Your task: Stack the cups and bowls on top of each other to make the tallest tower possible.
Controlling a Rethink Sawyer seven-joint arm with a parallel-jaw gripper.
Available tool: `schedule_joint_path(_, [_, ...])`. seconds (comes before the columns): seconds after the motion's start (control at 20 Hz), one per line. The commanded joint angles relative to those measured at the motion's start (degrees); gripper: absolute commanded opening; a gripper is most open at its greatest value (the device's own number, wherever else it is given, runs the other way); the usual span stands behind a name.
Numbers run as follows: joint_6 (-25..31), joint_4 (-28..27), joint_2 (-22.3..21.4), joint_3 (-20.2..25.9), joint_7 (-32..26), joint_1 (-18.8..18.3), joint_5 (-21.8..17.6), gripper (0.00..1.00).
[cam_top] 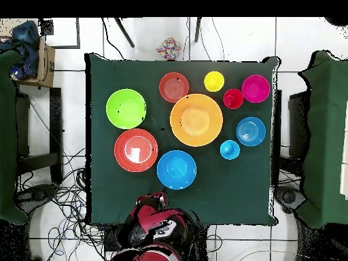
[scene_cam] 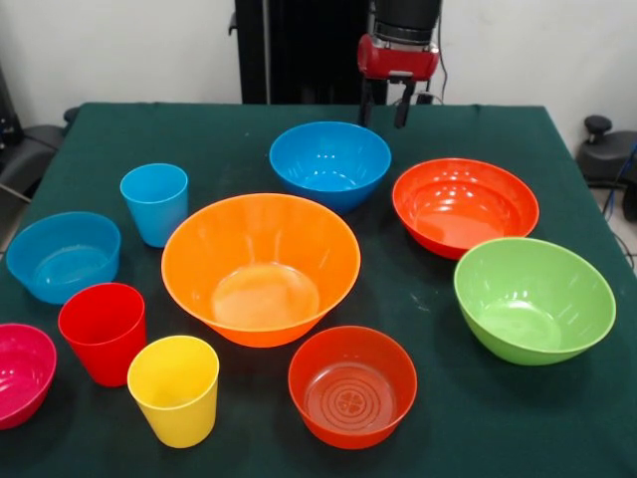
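Observation:
The largest pale orange bowl (scene_cam: 261, 267) (cam_top: 196, 119) stands empty mid-table. Around it, each standing apart, are a blue bowl (scene_cam: 329, 162), a red-orange bowl (scene_cam: 465, 204), a lime green bowl (scene_cam: 533, 298), a smaller red-orange bowl (scene_cam: 352, 384), a small light blue bowl (scene_cam: 63, 255) and a magenta bowl (scene_cam: 20, 372). The light blue cup (scene_cam: 155, 202), red cup (scene_cam: 103, 331) and yellow cup (scene_cam: 174, 388) stand upright on the left. No piece sits in another. My gripper (scene_cam: 384, 105) hangs open and empty above the table's far edge, behind the blue bowl.
The dark green table (scene_cam: 448, 438) carries everything. The arm (cam_top: 153, 217) is drawn back at the robot's side of the table. Black pedestal (scene_cam: 299, 50) behind. Chairs stand at both sides, and cables lie on the floor (cam_top: 61, 197).

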Motion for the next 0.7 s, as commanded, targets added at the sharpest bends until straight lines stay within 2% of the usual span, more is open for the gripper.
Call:
schedule_joint_path(0.05, [3.6, -7.0, 5.8, 2.2, 6.7, 2.4, 4.0, 1.0])
schedule_joint_path(0.3, [2.9, -7.5, 6.8, 1.5, 6.9, 2.8, 4.1, 1.0])
schedule_joint_path(0.5, [1.1, -8.9, 9.5, 0.1, 6.9, 4.1, 4.9, 1.0])
schedule_joint_path(0.7, [3.0, -8.0, 6.9, 1.7, 6.8, 2.3, 3.4, 1.0])
